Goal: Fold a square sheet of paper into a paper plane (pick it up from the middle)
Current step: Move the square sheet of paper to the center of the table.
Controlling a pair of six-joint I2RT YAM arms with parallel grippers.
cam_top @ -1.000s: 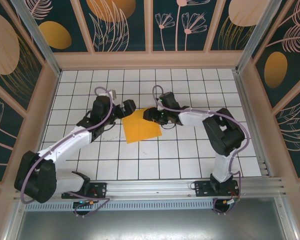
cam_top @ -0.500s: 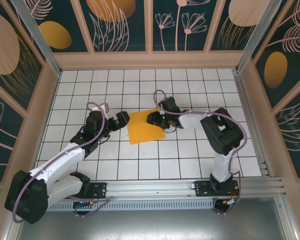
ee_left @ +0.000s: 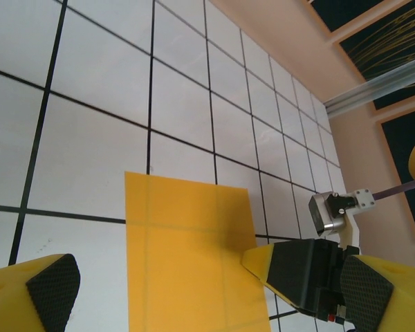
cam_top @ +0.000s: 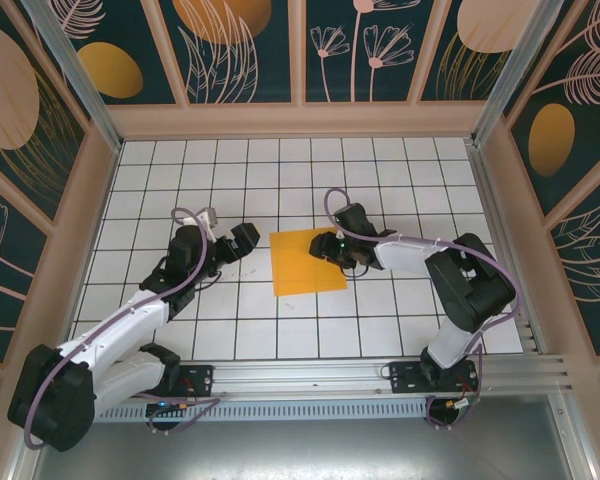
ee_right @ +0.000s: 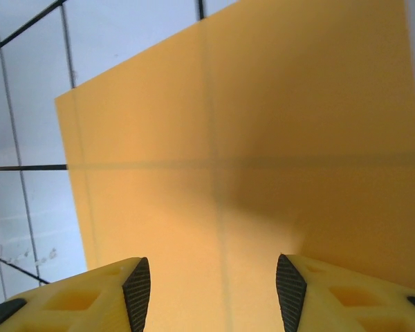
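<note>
Square sheet of paper (cam_top: 305, 265) had slid rightward with the right pincer (cam_top: 332, 247); left pincer (cam_top: 245, 240) had pulled back. Paper lay flat and unfolded on the surface (cam_top: 380, 310), its inner area under the right pincer's half-open, empty jaws. Left pincer gaped wide, empty, nearby. Still positioning; next needs a mid-sheet pinch. No readable writing.

Surface (cam_top: 180, 170): white tiled top with dark grid lines and a pale raised border on three sides. Contents, one item: the square sheet of paper (cam_top: 302, 265), orange-yellow, near the middle, slightly skewed to the grid, whose lines show faintly through it.
</note>
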